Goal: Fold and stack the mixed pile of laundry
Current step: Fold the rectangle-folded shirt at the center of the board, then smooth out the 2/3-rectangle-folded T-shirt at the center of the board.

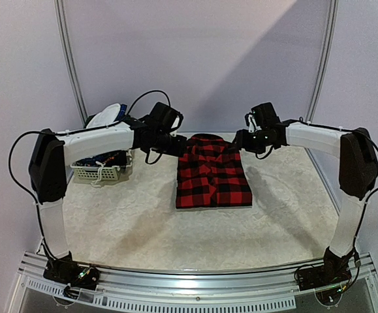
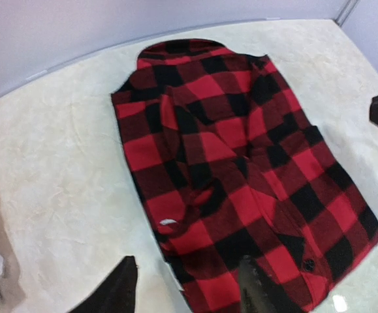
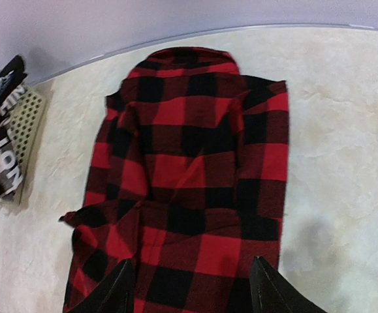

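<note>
Plaid shirt (image 1: 213, 173) is lying folded on the table (image 1: 130, 222) at frame centre, its long axis running bottom to top, collar farthest. Flanking that collar end, left gripper (image 2: 189, 293) and right gripper (image 3: 192, 293) are hovering equally near, jaws spread, gripping nothing. White basket (image 1: 100, 171) is sitting at middle left.

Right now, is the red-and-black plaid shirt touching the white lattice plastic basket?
Apart. The right wrist view shows bare table between shirt and basket.
</note>
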